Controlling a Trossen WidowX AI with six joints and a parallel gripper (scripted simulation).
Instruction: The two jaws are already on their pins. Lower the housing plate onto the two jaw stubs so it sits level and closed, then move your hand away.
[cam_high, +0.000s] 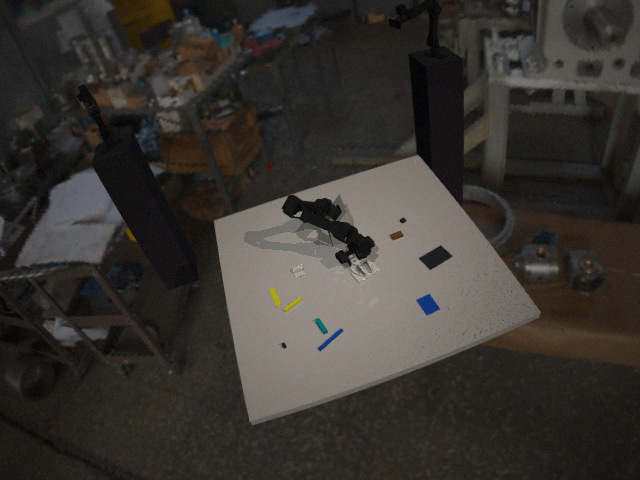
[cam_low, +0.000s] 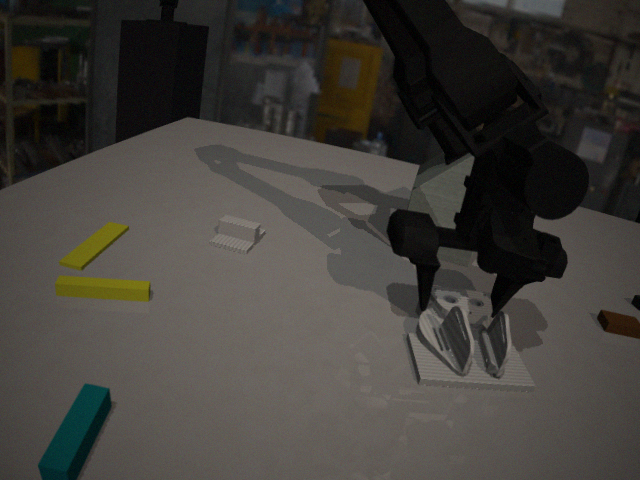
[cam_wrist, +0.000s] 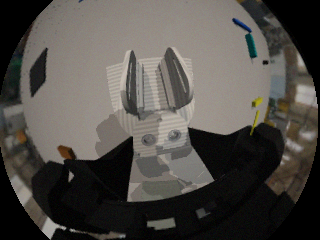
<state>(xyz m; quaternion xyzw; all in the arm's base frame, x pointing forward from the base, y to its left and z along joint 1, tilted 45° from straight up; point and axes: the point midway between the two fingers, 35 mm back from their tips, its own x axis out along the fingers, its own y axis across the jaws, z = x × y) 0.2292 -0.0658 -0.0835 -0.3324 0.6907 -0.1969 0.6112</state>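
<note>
The white housing plate (cam_low: 469, 308) (cam_wrist: 161, 137) shows two round holes. My gripper (cam_low: 459, 313) (cam_wrist: 160, 135) is shut on it, one fingertip at each side edge. The plate is at the rear ends of the two jaws, low over the ribbed white base (cam_low: 478, 383) (cam_wrist: 114, 82). Whether it touches the stubs or is fully level cannot be told. The left jaw (cam_low: 457, 338) (cam_wrist: 131, 82) and the right jaw (cam_low: 499, 341) (cam_wrist: 181, 80) stand upright side by side with a gap between them. The pins and stubs are hidden under the plate.
A small ribbed white piece (cam_high: 298, 270) (cam_low: 238, 229) lies left of the arm. Two yellow bars (cam_low: 103, 288) (cam_low: 95, 245), a teal bar (cam_high: 321, 326) and a blue bar (cam_high: 330, 339) lie farther off. A brown block (cam_high: 396, 235) is to the right. A pale green panel (cam_low: 439, 186) stands behind the gripper.
</note>
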